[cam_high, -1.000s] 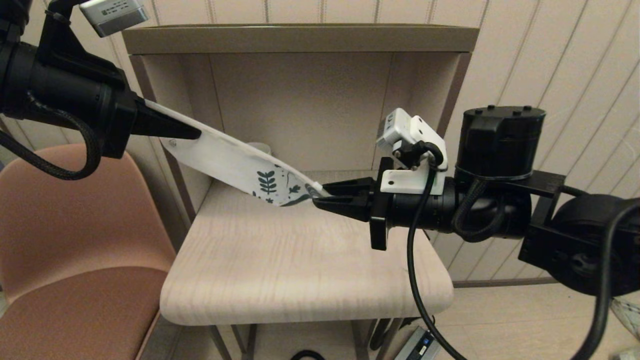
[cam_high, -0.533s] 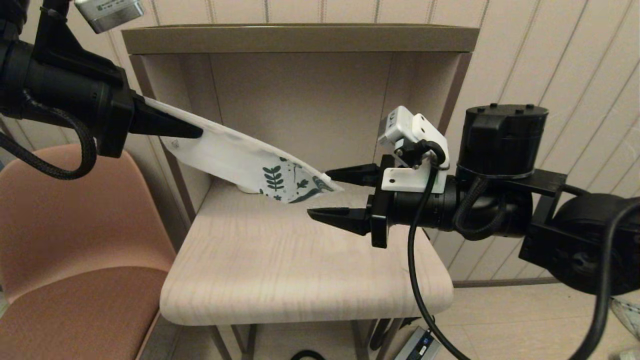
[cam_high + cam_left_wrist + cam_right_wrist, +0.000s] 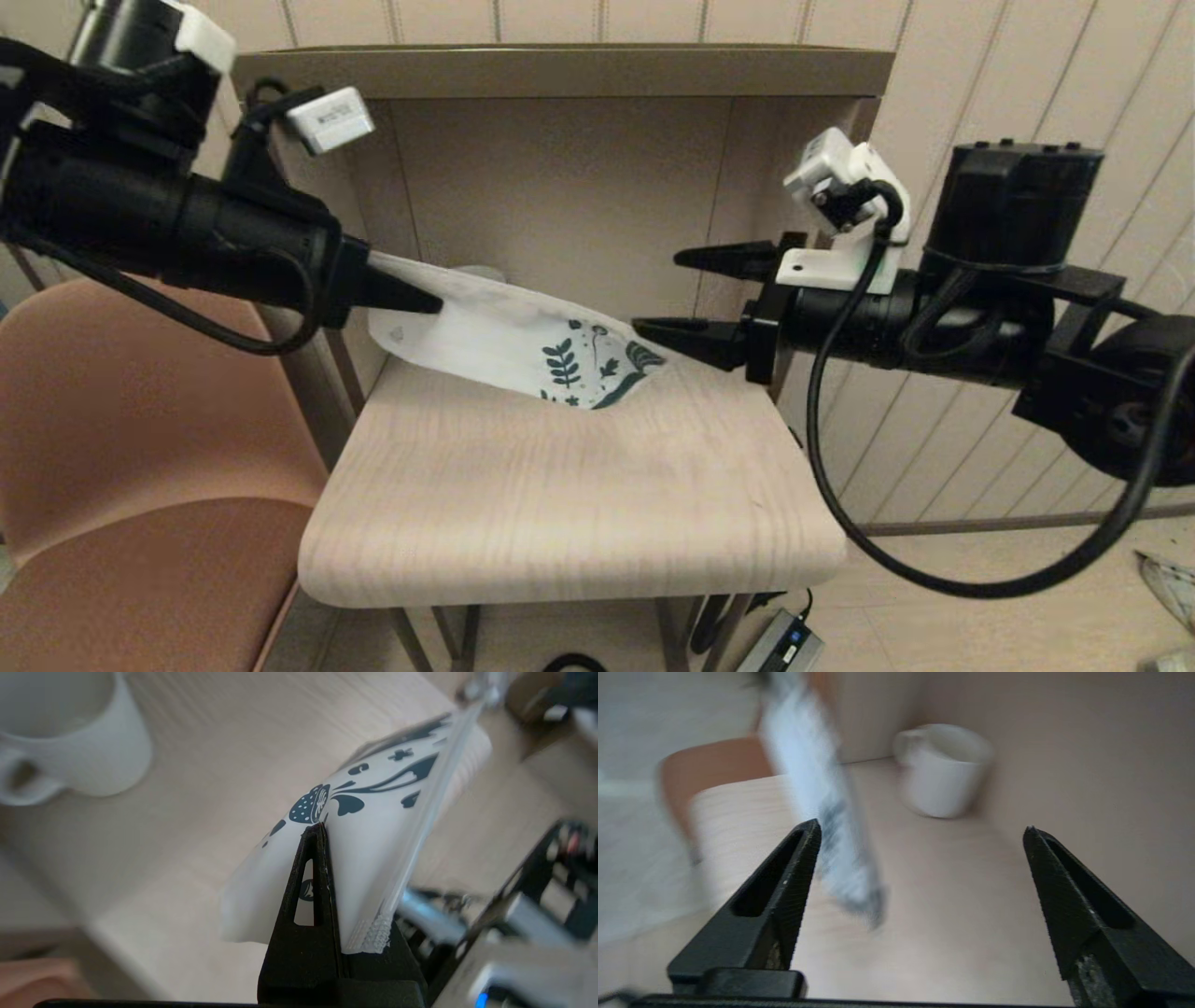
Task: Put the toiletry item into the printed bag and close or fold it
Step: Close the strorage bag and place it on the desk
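Observation:
The printed bag (image 3: pixel 523 341), white with a dark teal leaf print, slopes down from my left gripper (image 3: pixel 425 303), which is shut on its plain end. The printed end hangs above the table (image 3: pixel 560 504). In the left wrist view the black fingers (image 3: pixel 308 882) pinch the bag (image 3: pixel 373 826) flat. My right gripper (image 3: pixel 661 291) hangs open just right of the printed end, apart from it. In the right wrist view the open right gripper (image 3: pixel 920 828) has nothing in it and the bag (image 3: pixel 817 788) is a blur beside one finger. The toiletry item is hidden.
A white mug (image 3: pixel 945 770) stands at the back of the table inside the wooden alcove (image 3: pixel 560 70); only the mug's rim (image 3: pixel 478 273) shows behind the bag. The mug (image 3: pixel 70 742) is also in the left wrist view. A brown chair (image 3: pixel 140 467) stands left of the table.
My right gripper opened, let go of the bag's printed end and drew back up and right. The left gripper carried the bag right and down with its printed end still above the table.

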Controlling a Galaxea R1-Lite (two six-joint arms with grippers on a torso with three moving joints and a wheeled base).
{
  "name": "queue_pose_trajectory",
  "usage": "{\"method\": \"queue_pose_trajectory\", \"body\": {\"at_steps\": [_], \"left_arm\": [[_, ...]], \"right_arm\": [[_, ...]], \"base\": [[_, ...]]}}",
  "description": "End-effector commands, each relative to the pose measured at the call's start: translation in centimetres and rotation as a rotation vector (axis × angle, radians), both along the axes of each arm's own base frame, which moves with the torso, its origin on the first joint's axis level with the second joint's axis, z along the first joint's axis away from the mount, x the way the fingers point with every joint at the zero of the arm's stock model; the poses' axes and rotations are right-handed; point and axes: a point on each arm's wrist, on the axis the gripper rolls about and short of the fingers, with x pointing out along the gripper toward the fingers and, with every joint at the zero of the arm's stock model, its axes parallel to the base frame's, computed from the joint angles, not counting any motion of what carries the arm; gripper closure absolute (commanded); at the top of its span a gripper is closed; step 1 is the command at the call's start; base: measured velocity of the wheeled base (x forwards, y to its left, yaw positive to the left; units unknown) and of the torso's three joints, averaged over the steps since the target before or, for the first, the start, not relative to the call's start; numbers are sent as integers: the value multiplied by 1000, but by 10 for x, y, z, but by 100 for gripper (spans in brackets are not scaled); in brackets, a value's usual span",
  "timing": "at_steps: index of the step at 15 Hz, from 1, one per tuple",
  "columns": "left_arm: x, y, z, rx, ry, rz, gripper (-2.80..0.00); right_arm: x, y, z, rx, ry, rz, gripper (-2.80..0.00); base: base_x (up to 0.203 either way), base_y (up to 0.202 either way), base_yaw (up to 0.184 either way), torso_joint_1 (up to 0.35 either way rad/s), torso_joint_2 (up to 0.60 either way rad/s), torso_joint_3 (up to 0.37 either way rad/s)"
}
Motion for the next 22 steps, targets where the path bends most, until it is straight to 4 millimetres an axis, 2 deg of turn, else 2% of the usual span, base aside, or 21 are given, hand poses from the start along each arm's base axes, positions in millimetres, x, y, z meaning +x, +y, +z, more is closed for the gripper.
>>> {"method": "queue_pose_trajectory", "body": {"at_steps": [1,4,7,9,14,17,22], "left_arm": [[20,-19,-28,-62,15,39,0],[46,-36,-63,-104,67,114,0],[58,-41,-77,-102,91,127,0],[57,-39,-77,-107,86,125,0],[54,-38,-68,-105,48,112,0],[58,-39,-76,-96,67,113,0],[58,-39,-76,-98,71,105,0]], "right_arm": [[7,-14,9,25,-13,-47,-280],[15,-18,6,23,-5,-72,-280],[25,-19,-2,13,17,-87,-280],[33,-15,-12,1,41,-86,-280],[39,-13,-18,-15,66,-84,-280],[43,-12,-21,-21,78,-84,-280],[46,-10,-26,-26,89,-84,-280]], "base": [[0,0,0,0,0,0],[0,0,0,0,0,0],[0,0,0,0,0,0],[0,0,0,0,0,0],[0,0,0,0,0,0],[0,0,0,0,0,0],[0,0,0,0,0,0]]}}
